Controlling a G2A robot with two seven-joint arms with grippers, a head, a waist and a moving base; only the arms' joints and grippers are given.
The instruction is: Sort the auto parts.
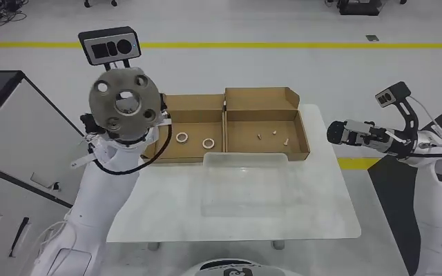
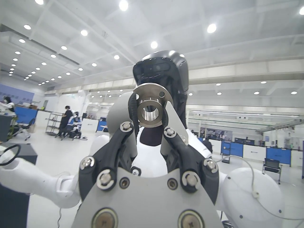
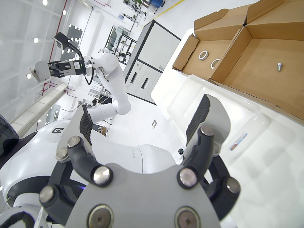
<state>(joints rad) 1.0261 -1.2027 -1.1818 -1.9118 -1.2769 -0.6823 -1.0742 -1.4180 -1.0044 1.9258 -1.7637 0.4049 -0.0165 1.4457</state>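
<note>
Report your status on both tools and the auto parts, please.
Left tool shut on flange, held high. Right tool open, beyond table's right edge. Two rings in left box. Nothing visibly in the way.

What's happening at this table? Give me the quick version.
The left gripper is shut on a round metal flange, held up high near the left end of the table. The right gripper is open and holds nothing, off the table's right side. On the table, the left cardboard box holds two rings and the right cardboard box a few small fasteners. A clear bin sits in front of them.
</note>
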